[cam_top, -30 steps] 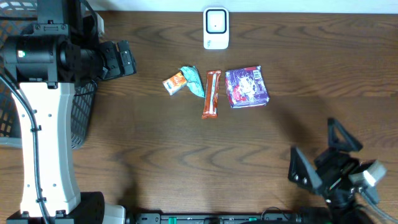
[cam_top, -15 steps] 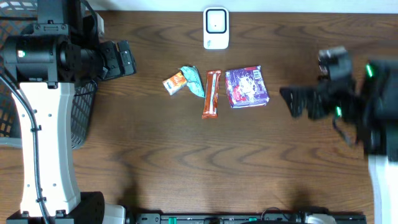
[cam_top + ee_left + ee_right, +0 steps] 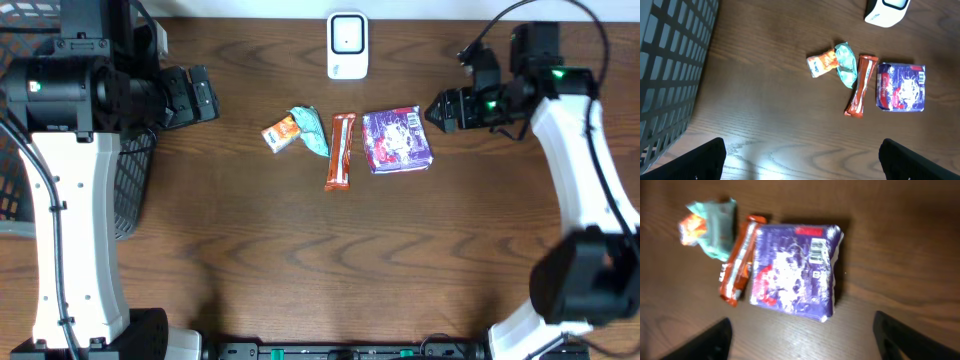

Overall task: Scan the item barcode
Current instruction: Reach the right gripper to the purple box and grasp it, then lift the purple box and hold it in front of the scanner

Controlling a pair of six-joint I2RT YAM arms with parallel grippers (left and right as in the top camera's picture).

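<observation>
Purple packet (image 3: 795, 270) shows its barcode (image 3: 818, 251) to right wrist; right end effector (image 3: 805, 337) apart.

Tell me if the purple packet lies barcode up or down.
Up: the purple packet lies flat, its barcode visible on the top face in the right wrist view.

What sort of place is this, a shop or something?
Likely a mock shop checkout in a lab: a white scanner stands on a wooden table, a purple packet and an orange bar lie near it, and a wire basket sits at the side.
</observation>
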